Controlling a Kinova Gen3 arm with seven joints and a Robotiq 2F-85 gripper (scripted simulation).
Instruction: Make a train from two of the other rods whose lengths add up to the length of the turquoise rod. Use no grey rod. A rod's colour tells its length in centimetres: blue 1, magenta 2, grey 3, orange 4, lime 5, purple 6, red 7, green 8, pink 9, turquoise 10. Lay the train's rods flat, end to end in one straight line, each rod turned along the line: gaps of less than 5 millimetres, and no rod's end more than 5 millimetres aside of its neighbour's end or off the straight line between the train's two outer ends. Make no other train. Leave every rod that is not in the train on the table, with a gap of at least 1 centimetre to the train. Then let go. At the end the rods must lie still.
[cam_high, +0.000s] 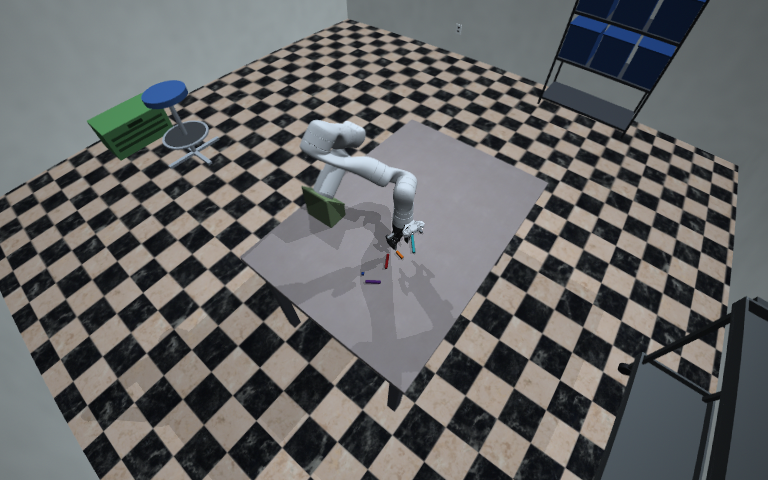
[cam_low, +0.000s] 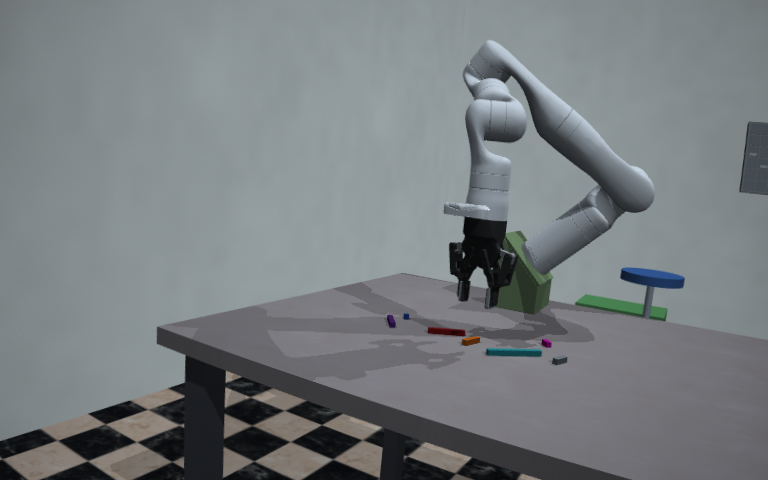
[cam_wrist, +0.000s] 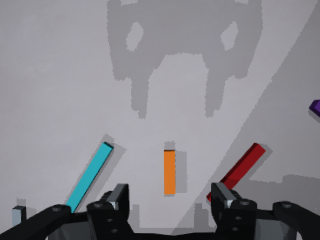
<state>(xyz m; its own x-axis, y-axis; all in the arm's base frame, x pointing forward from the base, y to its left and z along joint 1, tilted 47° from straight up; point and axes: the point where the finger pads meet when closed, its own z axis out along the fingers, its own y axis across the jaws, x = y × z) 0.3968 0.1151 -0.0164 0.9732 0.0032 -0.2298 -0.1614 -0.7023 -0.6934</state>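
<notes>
My gripper (cam_high: 394, 242) (cam_low: 476, 298) (cam_wrist: 170, 197) hangs above the table with its fingers partly apart and nothing between them. In the wrist view the orange rod (cam_wrist: 170, 172) (cam_high: 399, 254) (cam_low: 470, 340) lies on the table between the two fingertips, well below them. The turquoise rod (cam_wrist: 90, 176) (cam_high: 412, 243) (cam_low: 513, 352) lies to one side of it and the red rod (cam_wrist: 242, 168) (cam_high: 386, 260) (cam_low: 446, 331) to the other. The purple rod (cam_low: 390, 320) (cam_high: 372, 281) (cam_wrist: 315, 108) and the small blue rod (cam_low: 406, 316) (cam_high: 362, 273) lie farther off. All rods lie apart from one another.
A magenta rod (cam_low: 545, 343) and a grey rod (cam_low: 559, 360) lie near the turquoise rod's far end. The arm's green wedge base (cam_high: 322, 206) (cam_low: 529, 283) stands at the table's edge behind the gripper. A stool and a green box stand on the floor beyond.
</notes>
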